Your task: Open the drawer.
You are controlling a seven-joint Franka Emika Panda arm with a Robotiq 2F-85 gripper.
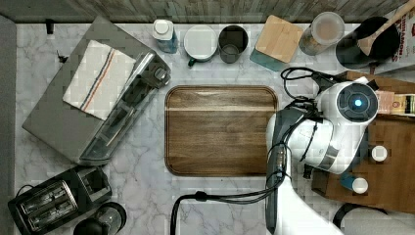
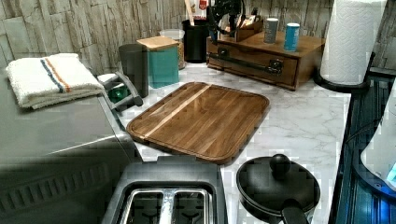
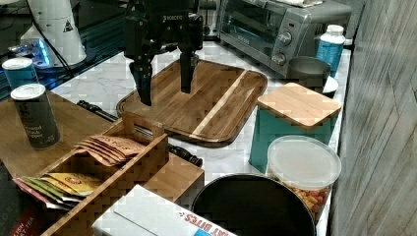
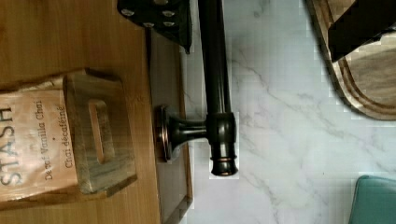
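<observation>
The drawer is the front of a low wooden cabinet at the back of the left view, and it looks closed there. A long black bar handle runs across its front, held off by a round post. In the right view my black gripper hangs open above the counter, just off the cabinet's front edge. In the wrist view one fingertip is over the cabinet edge and the other fingertip is over the cutting board, with the handle bar below and between them, untouched.
A dark cutting board lies right in front of the cabinet. A wooden tea box and two tins stand on the cabinet top. A teal canister, a toaster oven, a toaster and a paper towel roll ring the counter.
</observation>
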